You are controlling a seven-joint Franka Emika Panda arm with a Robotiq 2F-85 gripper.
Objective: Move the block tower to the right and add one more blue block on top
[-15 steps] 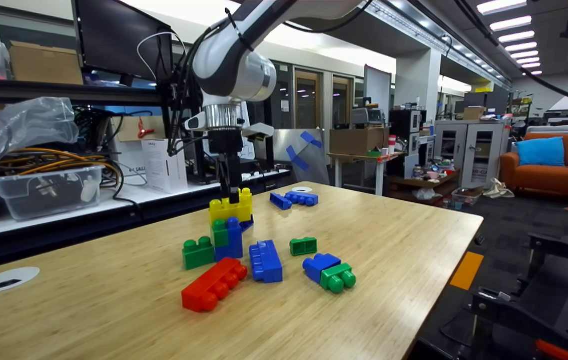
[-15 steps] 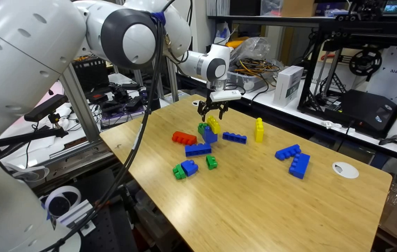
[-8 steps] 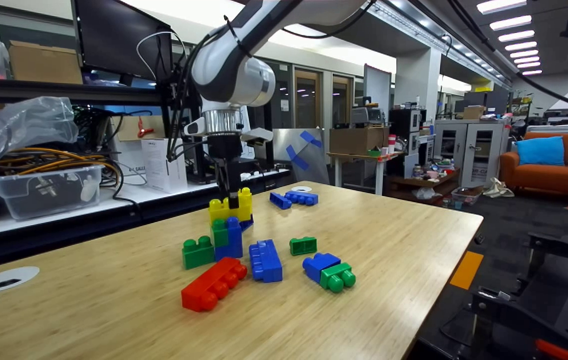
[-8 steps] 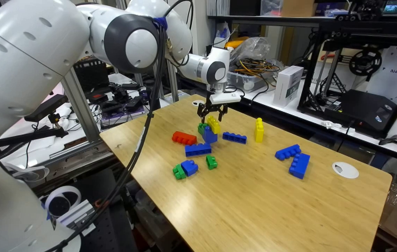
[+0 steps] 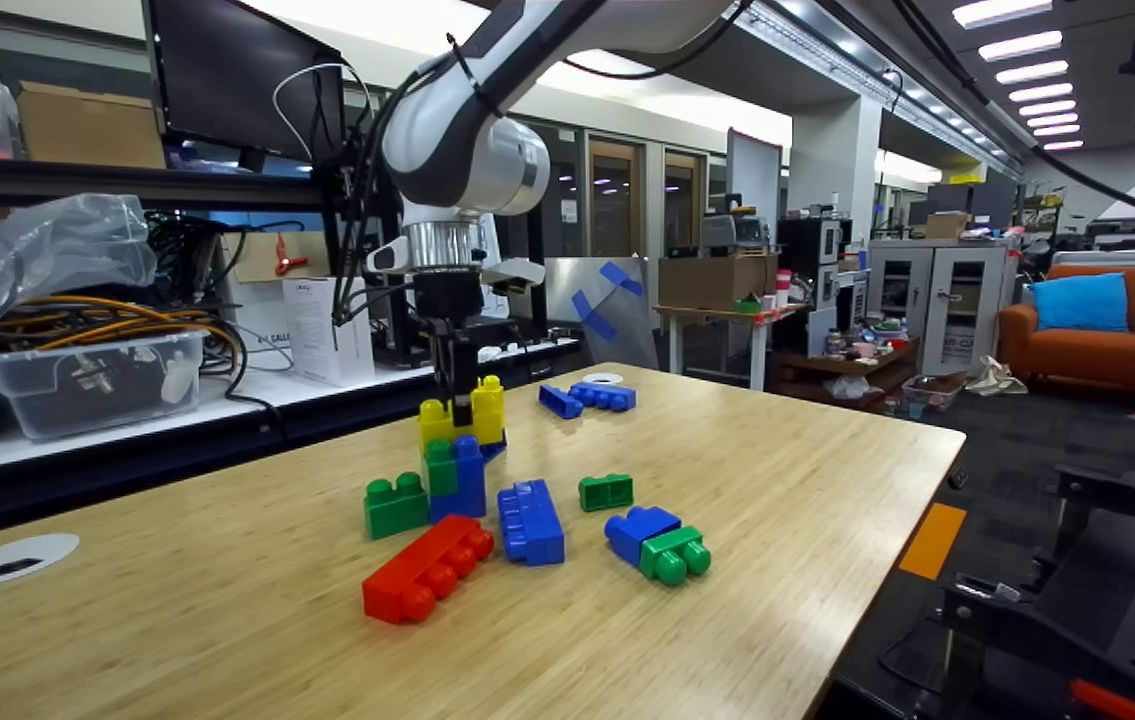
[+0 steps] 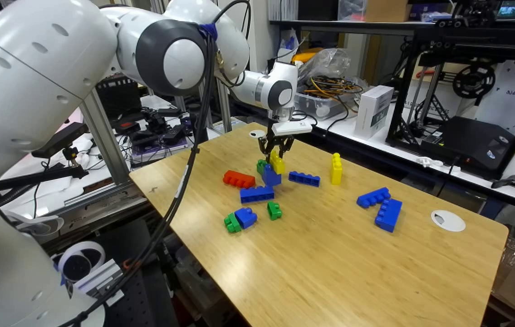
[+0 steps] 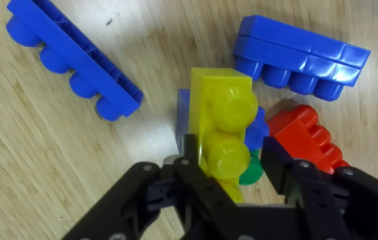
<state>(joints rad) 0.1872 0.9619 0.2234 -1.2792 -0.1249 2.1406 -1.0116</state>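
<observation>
OK so the block tower (image 6: pixel 278 164) is standing upright near the middle of the frame in an exterior view, yellow on top, blue underneath, with a bit of green (image 6: pixel 261 167) tucked against the blue. The jaws are apart, straddling the tower's yellow brick (image 7: pixel 222 130) from above. In the wrist view that brick runs up the centre between them, and there's a gap on its right side where a blue stud (image 7: pixel 256 131) and a green stud (image 7: pixel 251 171) poke through. On its left the jaw is super close, can't tell if it's actually touching.

The blue block (image 5: pixel 635 530), the small guy, is lying on the tabletop (image 5: pixel 777 470) in the lower middle of the frame in an exterior view, snug against a small green brick (image 5: pixel 679 556). Another green piece (image 5: pixel 606 492) lies up and left of that pair, and a 2-stud green brick (image 5: pixel 396 508) sits just left of the tower.

Rest of the mess: red brick (image 7: pixel 300 141) right of centre in the wrist view, wider blue brick (image 7: pixel 302 55) at upper right, long blue brick (image 7: pixel 75 58) at upper left. A lone yellow brick (image 6: pixel 336 170) sits right of the tower in an exterior view, then 2 more blue bricks (image 6: pixel 388 215) farther right, plus 2 white discs (image 6: pixel 451 221) on the tabletop, 1 at far right and 1 above centre.
</observation>
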